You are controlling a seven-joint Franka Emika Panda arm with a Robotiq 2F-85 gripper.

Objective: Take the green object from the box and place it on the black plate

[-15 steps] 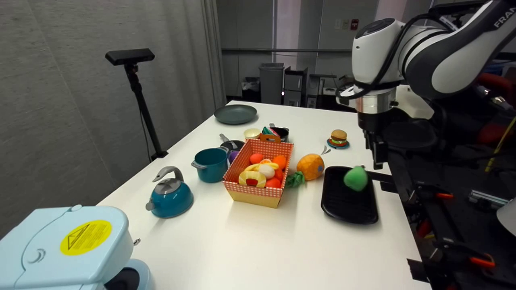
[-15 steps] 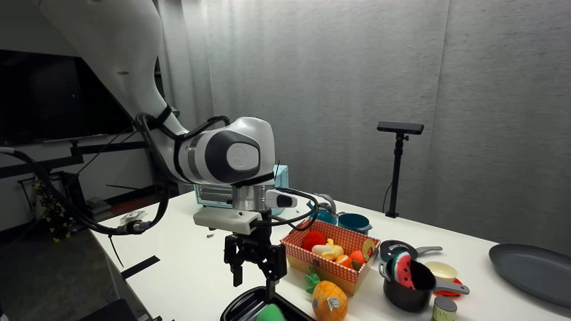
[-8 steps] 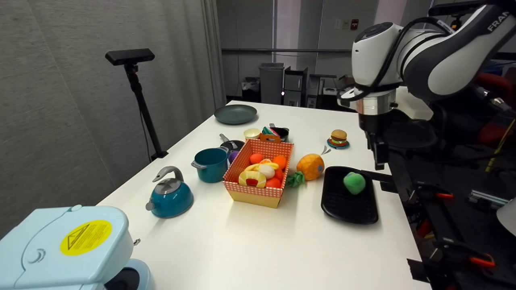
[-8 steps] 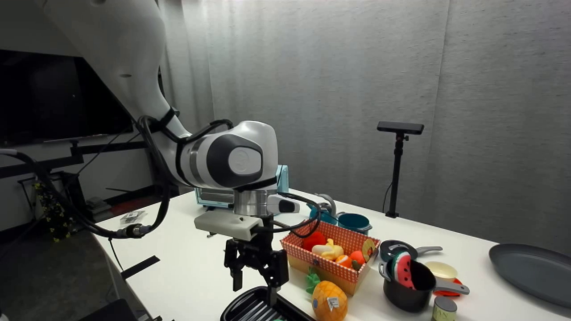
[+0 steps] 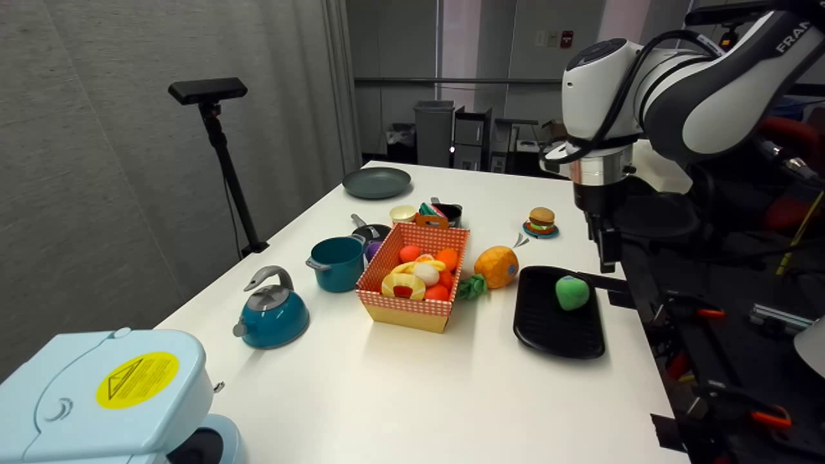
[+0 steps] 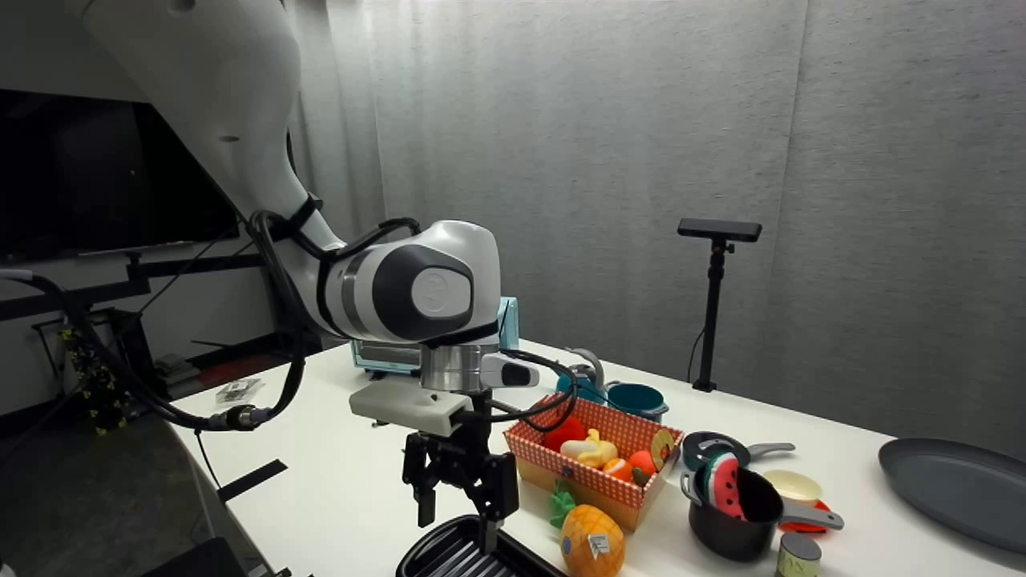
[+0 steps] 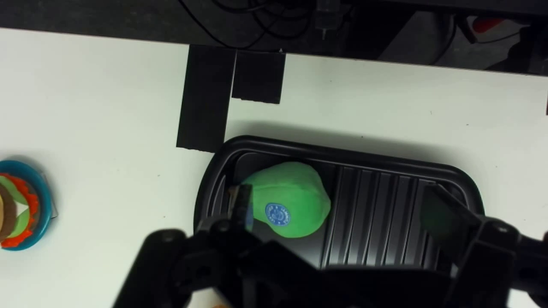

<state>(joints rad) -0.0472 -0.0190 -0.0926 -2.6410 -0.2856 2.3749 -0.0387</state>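
The green object (image 5: 572, 293), a soft pear-like toy with a blue sticker, lies on its side on the black plate (image 5: 557, 335). In the wrist view the green toy (image 7: 295, 194) rests at the plate's smooth end, beside the ribs of the black plate (image 7: 364, 244). My gripper (image 6: 457, 525) is open and empty above the plate. In the wrist view the open gripper (image 7: 338, 199) has its left finger overlapping the toy's stem end; I cannot tell if they touch. The red-checkered box (image 5: 406, 317) holds several other toy foods. The toy is out of sight in an exterior view.
A toy pineapple (image 5: 496, 266) lies between box and plate. A toy burger (image 5: 541, 222) sits farther back. A teal pot (image 5: 339, 264), a kettle (image 5: 272, 316), a black pot (image 6: 737, 521) and a large grey plate (image 5: 376, 182) are on the table. Black tape marks the table edge.
The green toy was higher with its stem up; it has tipped down onto its side on the plate and shifted slightly. My open gripper has lowered a little.
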